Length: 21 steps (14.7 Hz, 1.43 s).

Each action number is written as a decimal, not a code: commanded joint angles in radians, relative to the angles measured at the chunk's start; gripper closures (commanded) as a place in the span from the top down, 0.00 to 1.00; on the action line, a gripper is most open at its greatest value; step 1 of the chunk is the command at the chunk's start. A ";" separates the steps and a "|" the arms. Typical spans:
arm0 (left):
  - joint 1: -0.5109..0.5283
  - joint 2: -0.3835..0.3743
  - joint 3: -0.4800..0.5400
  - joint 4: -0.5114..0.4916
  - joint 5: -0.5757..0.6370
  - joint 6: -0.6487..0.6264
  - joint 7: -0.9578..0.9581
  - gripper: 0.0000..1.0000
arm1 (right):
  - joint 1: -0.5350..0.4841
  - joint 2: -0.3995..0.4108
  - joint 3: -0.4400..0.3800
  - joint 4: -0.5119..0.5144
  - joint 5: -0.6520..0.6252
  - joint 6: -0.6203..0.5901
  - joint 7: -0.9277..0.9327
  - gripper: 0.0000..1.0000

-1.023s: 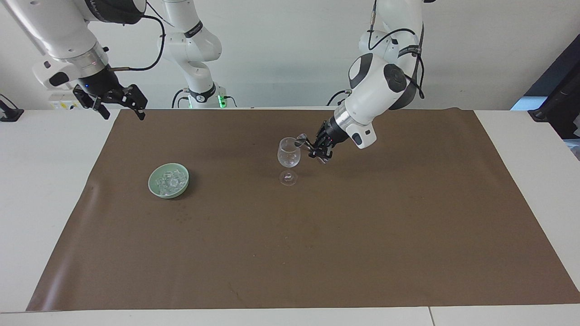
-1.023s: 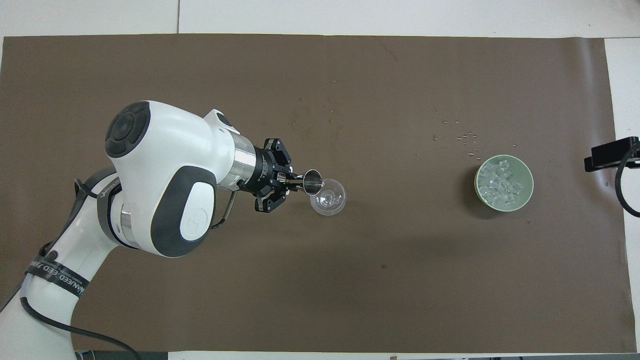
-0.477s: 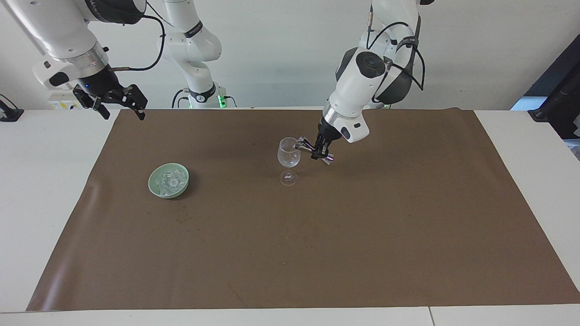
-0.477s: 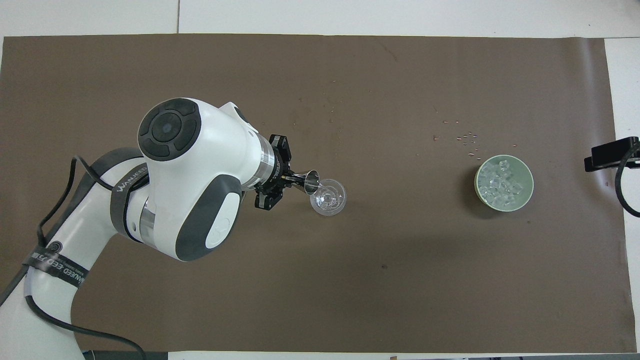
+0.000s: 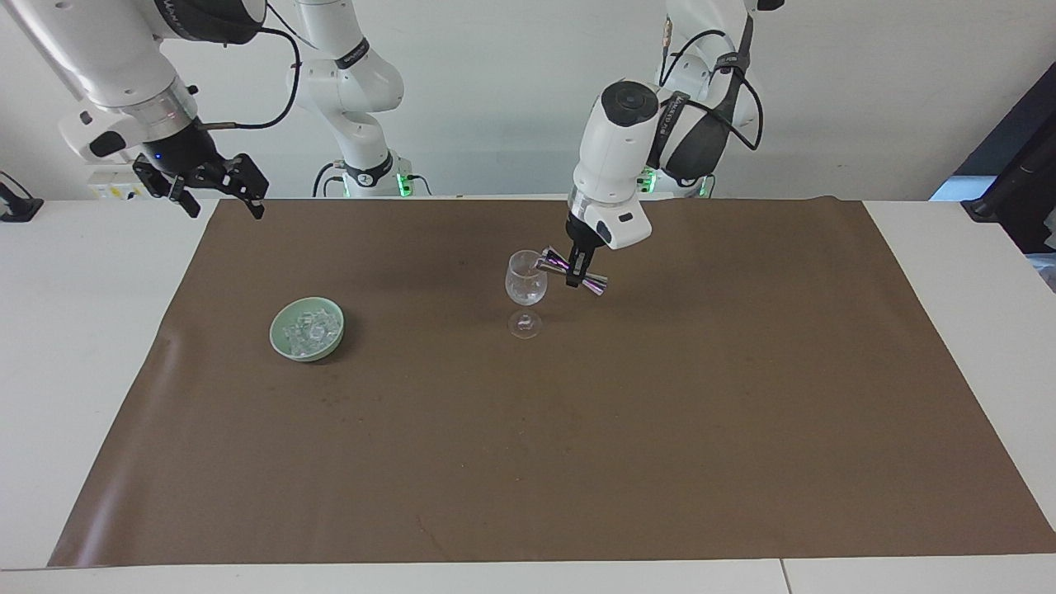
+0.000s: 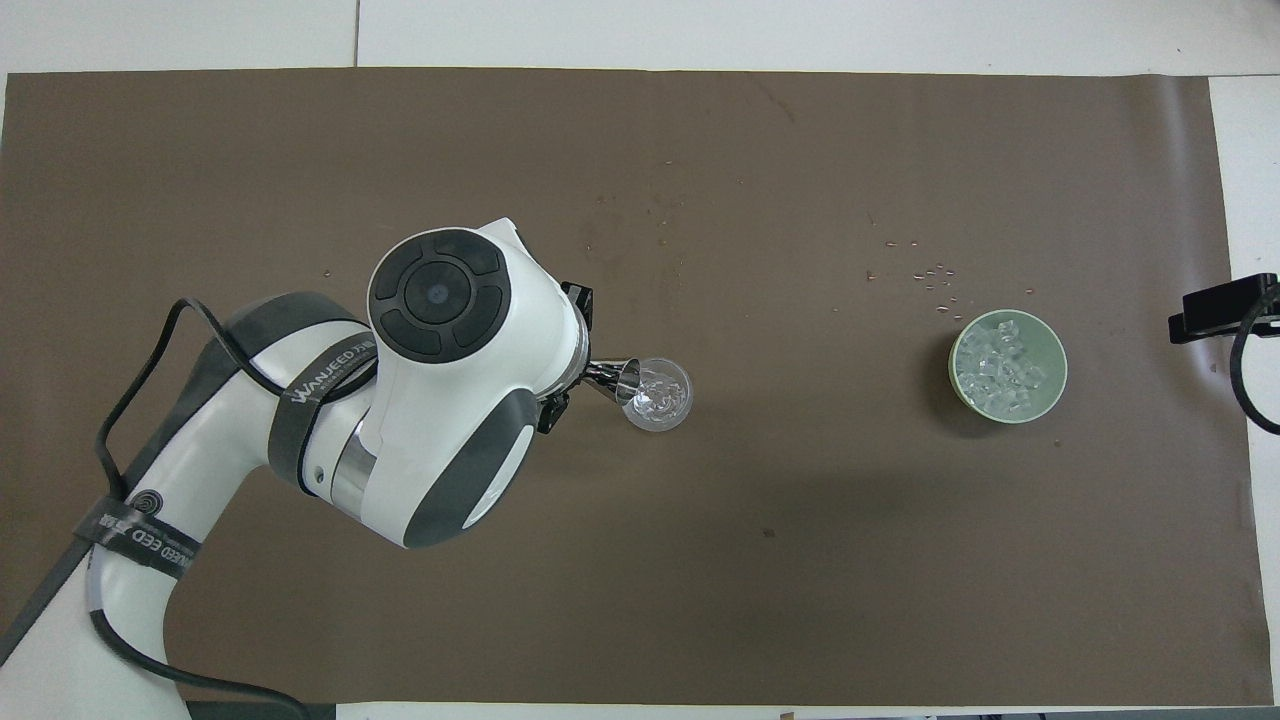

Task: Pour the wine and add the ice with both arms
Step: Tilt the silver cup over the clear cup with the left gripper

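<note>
My left wrist [image 5: 627, 140] has turned in place from a slant a second ago to nearly vertical over the brown mat [image 5: 742, 412]; wrist now points straight down. Right arm [image 5: 124, 74] waits, unchanged, right gripper [image 5: 216, 186] in the air over the middle of the mat's edge at its own end of the table, fingers apart, empty.

Left gripper [image 5: 575, 276] is clamped on the waist of the metal jigger [image 5: 572, 274]. The wrist swing rolled the jigger further: its long axis now lies close to level, tilted slightly, one mouth at the rim of the wine glass [image 5: 525, 285], the other end pointing away toward my left arm's end. Overhead, that mouth sits over the glass edge [image 6: 657, 393].

I read this as the pour mid-to-late; can't tell if liquid is running.

Green bowl [image 5: 307, 328] holds the ice [image 5: 309, 332], well apart from the glass, toward the right arm's end. Ice step not yet started.
</note>
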 commanded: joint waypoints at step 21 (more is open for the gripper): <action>-0.182 0.000 0.014 0.054 0.423 -0.114 -0.250 0.00 | -0.006 -0.007 0.003 0.002 0.003 -0.012 -0.017 1.00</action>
